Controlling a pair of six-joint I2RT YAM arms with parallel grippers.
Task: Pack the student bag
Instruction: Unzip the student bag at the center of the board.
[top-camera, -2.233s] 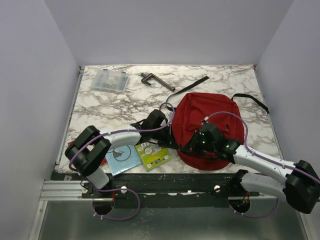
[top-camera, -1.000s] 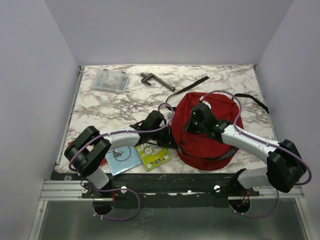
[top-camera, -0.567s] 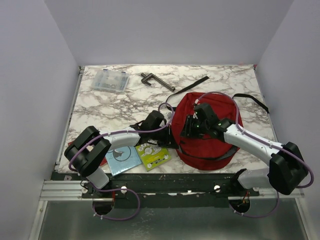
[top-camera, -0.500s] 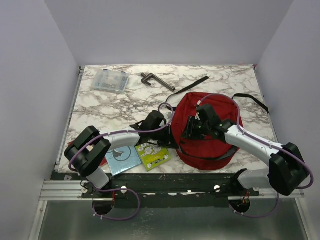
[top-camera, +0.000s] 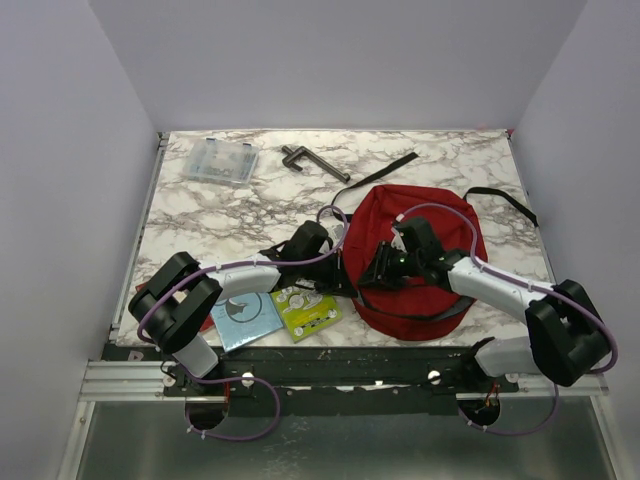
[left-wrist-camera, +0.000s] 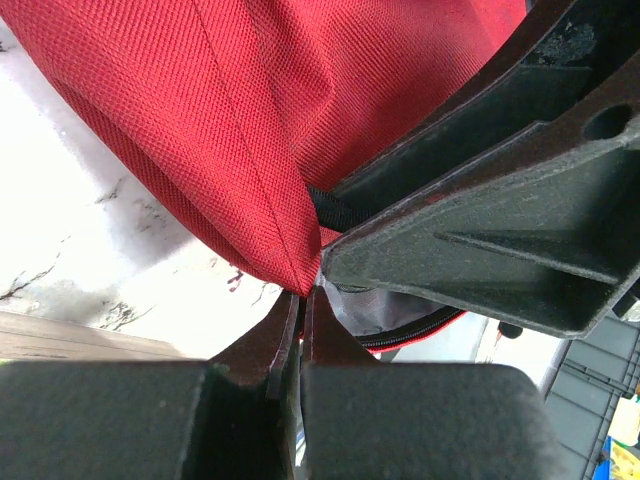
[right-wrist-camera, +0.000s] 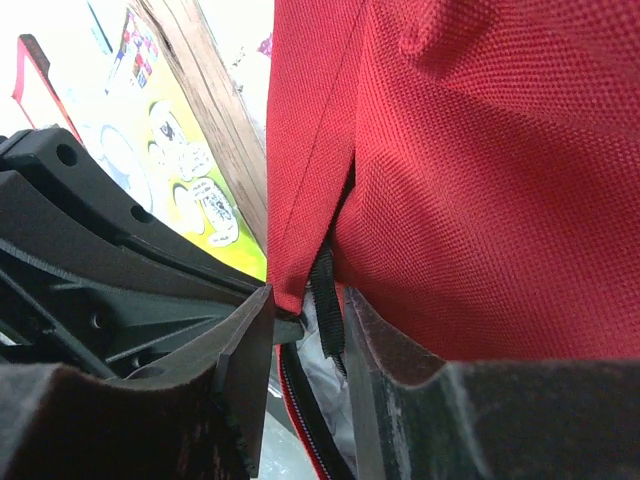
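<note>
The red backpack (top-camera: 425, 215) lies on the bench (top-camera: 250, 212) toward 3 o'clock. The left end effector (left-wrist-camera: 302, 296) is clamped on its edge. The right end effector (right-wrist-camera: 308, 312) stands apart, apparently straddling a black zipper tab (right-wrist-camera: 322, 285).

We see student bag (left-wrist-camera: 200, 120): coarse woven red cloth, matt; table (top-camera: 230, 215): glossy marble-look top; box (top-camera: 218, 160): clear plastic.

The desk (top-camera: 250, 210) has a white top with grey swirls like marble; a clear plastic box (top-camera: 219, 161) sits near the far left corner; a dark metal tool (top-camera: 310, 160) shaped like a T lies near it, to its right; at the near edge a light blue square booklet (top-camera: 245, 318) lies flat; a yellow-green card (top-camera: 305, 312) with round pictures lies just beside it.
</note>
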